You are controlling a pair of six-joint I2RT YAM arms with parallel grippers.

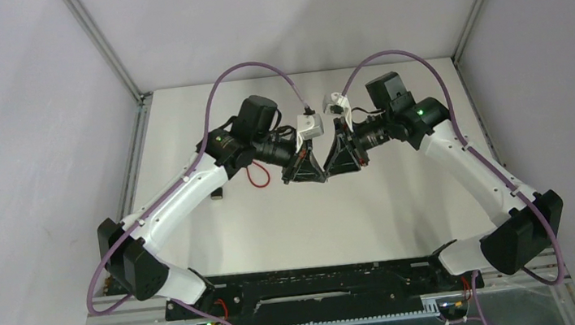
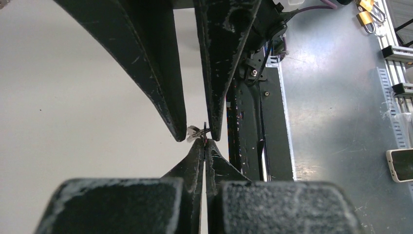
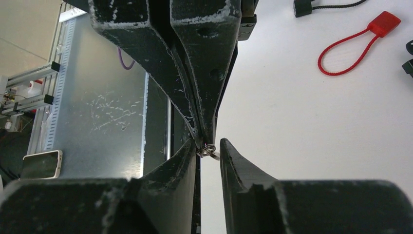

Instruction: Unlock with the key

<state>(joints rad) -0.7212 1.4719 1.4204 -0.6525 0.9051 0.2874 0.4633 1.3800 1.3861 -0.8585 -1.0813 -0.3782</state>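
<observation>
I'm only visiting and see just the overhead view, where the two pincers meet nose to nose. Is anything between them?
Observer: Yes. The left pincer is shut on a tiny metal ring that sticks out of its tip.
Visitor: Does the right one hold it too?
Observer: No. The right pincer has its fingers apart, one on each side of the ring.
Visitor: Anything else I miss?
Observer: A phone lies on the scratched metal sheet.

left gripper (image 1: 307,173) nose to nose with right gripper (image 1: 341,164), red loop (image 1: 258,176) nearby
</observation>
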